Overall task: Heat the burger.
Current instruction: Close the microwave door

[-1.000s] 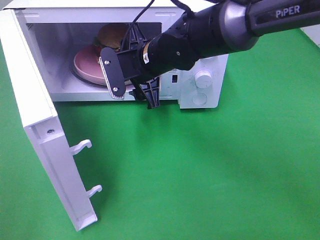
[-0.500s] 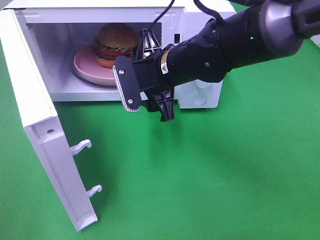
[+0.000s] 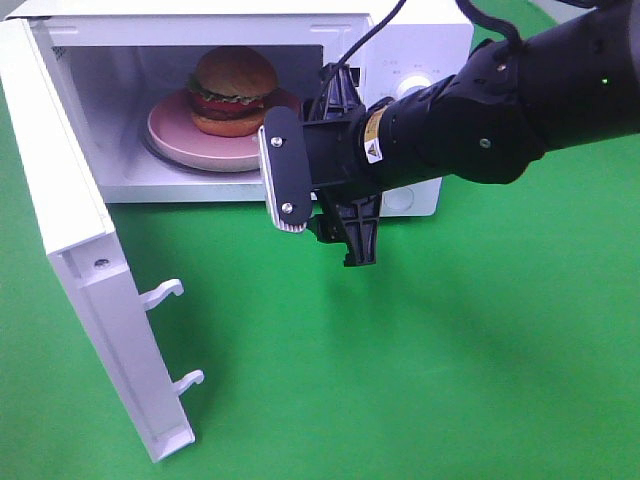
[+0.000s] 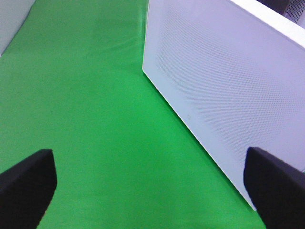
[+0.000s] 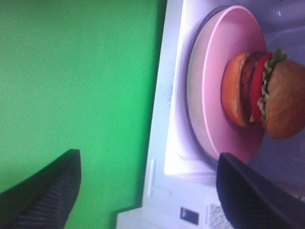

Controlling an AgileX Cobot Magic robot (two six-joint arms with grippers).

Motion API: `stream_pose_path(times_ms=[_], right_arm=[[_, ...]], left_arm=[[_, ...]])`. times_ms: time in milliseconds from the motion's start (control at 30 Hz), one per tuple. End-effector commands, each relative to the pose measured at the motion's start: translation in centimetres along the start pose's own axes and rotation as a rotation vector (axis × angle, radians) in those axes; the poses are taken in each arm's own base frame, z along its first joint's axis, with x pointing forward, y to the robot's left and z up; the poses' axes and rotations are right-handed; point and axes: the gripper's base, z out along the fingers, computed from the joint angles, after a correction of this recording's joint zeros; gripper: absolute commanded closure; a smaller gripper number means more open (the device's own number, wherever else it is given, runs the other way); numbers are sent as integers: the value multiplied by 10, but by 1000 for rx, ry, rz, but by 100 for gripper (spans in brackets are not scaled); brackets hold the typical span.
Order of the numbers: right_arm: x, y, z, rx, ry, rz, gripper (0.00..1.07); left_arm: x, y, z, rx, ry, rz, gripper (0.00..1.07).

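Burger (image 3: 233, 90) sits on the pink plate (image 3: 175, 135) inside the open microwave (image 3: 420, 40), far left. Right claw (image 3: 320, 212) hangs released just outside; left claw (image 4: 152, 191) gapes empty, seemingly by the door (image 4: 224, 86). Layers look soft and loose: lift by the stiff plate rim, not the bun

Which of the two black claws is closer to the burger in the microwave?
The right claw, open just outside the white microwave oven, facing the golden-bun burger on its round pink plate. The left claw faces the outside of the open door.
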Motion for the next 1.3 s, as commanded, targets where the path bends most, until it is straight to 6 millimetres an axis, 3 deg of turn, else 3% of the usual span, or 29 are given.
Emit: stream_pose_path(times_ms=[33,267,900,1233,1300], right_arm=[[3,6,-14,7,-5,93,31],[7,15,-29,1,-2,217,31],[27,34,-102,-53,231,891,31],[36,42,-136,-94,411,1022,31],[38,45,-154,-109,440,1061,31]], left_arm=[[1,0,-1,3,-18,3,7],[1,0,-1,3,-18,3,7],[1,0,-1,3,-18,3,7],[1,0,-1,3,-18,3,7],[1,0,-1,3,-18,3,7]])
